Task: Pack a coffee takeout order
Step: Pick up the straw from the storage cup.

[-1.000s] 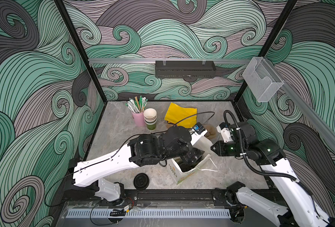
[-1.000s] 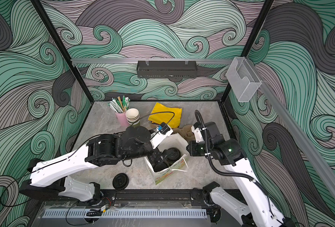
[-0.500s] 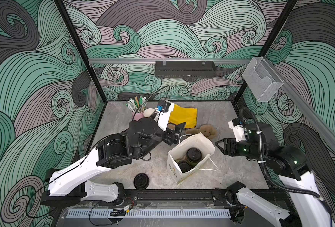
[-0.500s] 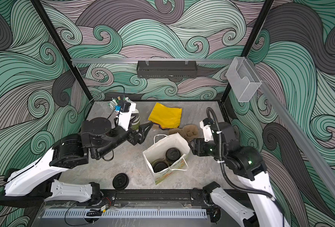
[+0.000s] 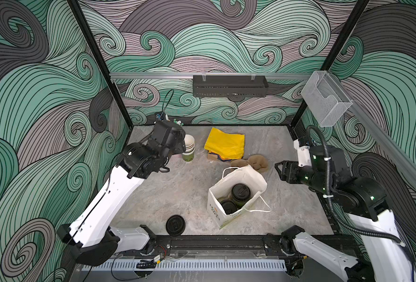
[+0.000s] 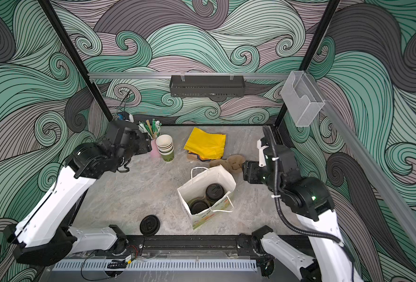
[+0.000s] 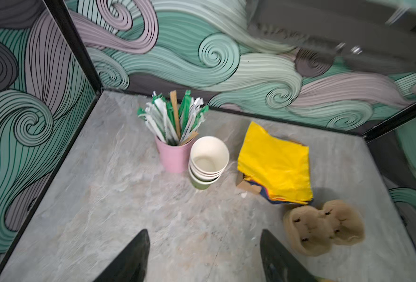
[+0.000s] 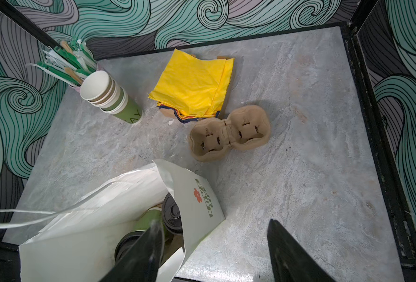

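Observation:
A white paper bag [image 5: 248,179] [image 6: 216,175] [image 8: 197,193] stands open at mid-table with two black-lidded olive-green cups [image 5: 241,191] [image 6: 215,191] [image 8: 172,212] inside. A stack of lidless green cups [image 5: 189,149] [image 6: 165,147] [image 7: 208,161] [image 8: 109,95] stands at the back left. Folded yellow napkins [image 5: 225,142] [image 6: 205,142] [image 7: 275,161] [image 8: 192,85] lie at the back middle. My left gripper [image 7: 204,246] hovers open and empty, short of the cup stack. My right gripper [image 5: 279,169] [image 8: 214,227] is open and empty, just right of the bag.
A pink cup of wrapped straws [image 6: 154,150] [image 7: 174,156] touches the cup stack. A brown pulp cup carrier [image 5: 253,162] [image 8: 229,133] lies between the napkins and the bag. A loose black lid [image 5: 175,225] [image 6: 149,225] rests near the front edge.
My left gripper has come out of the bag and swung to the back left, toward the cups. My right gripper has opened off the bag's edge and drawn back to the right.

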`<state>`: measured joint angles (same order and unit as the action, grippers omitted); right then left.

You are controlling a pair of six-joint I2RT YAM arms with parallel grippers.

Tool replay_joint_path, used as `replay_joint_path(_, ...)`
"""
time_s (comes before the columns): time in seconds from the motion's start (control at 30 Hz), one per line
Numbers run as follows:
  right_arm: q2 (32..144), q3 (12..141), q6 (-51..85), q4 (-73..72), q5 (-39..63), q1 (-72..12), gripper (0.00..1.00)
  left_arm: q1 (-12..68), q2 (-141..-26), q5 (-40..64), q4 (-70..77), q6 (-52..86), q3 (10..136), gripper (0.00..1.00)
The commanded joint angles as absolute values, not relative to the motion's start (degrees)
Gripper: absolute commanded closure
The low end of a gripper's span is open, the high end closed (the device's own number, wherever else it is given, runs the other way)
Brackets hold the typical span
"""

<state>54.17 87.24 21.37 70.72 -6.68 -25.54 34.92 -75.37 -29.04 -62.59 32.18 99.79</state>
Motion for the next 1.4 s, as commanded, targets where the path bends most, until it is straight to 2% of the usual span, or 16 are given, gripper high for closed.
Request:
replay_joint_path(0.0, 54.31, 86.93, 20.90, 69.33, -7.56, -25.80, 0.31, 29.84, -80.04, -18.98, -68.83, 25.31, 101.47, 0.31)
replay_joint_path(0.13, 55.53, 87.11, 19.70, 69.30, -6.90, -25.75, 0.31, 25.19, -87.58, -13.29, -67.29, 17.31, 103.02, 0.36)
replay_joint_path(0.3, 56.57, 87.71, 18.98, 69.38, -5.64, -25.75, 0.31, 23.13, -97.14, -17.50, -68.56, 12.08, 109.50, 0.41)
replay_joint_path(0.47, 56.77, 87.69, 18.64, 69.50, -5.30, -25.75, 0.31, 20.96, -103.79, -17.05, -68.40, 8.89, 115.10, 0.43)
replay_joint_path(1.0, 57.54, 88.33, 17.93, 70.22, -5.20, -25.66, 0.31, 17.73, -115.58, -14.53, -64.86, 2.36, 125.37, 0.62)
replay_joint_path(1.37, 57.00, 88.86, 17.74, 71.20, -5.99, -25.56, 0.30, 17.19, -116.72, -16.09, -65.04, 1.89, 126.07, 0.80)
